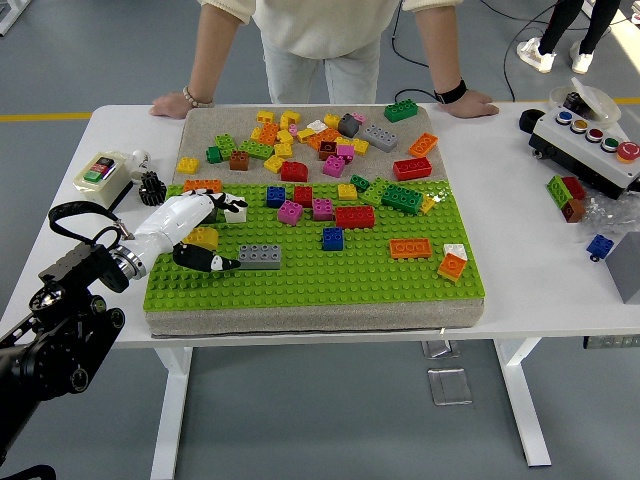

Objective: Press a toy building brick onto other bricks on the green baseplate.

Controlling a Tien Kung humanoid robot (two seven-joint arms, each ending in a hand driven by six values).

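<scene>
Under the left hand (190, 232), near the left edge of the green baseplate (330, 275), sits a yellow brick (203, 237), partly covered by the white palm; the hand's fingers are spread over it and I cannot tell whether they actually grip it or only rest around it, with the dark thumb (212, 263) reaching toward a grey brick (259, 256) just beside. As a judgement, the yellow brick is light, hard plastic, stiff and not fragile, with smooth sides that could slip between the fingertips, so it is best pinched across its two long side walls, leaving the studded top free for pushing down squarely. Pressing it off-centre would likely tilt it and stop the studs from seating. Farther out on the baseplate lie a blue brick (332, 238), a red brick (354, 216) and an orange brick (410, 247), any of which could serve as a base. Beyond them a heap of loose bricks (320, 140) covers the grey mat (210, 125). At the table's (540, 270) far side a person leans with both hands (470, 101) flat on the edge, touching no bricks
</scene>
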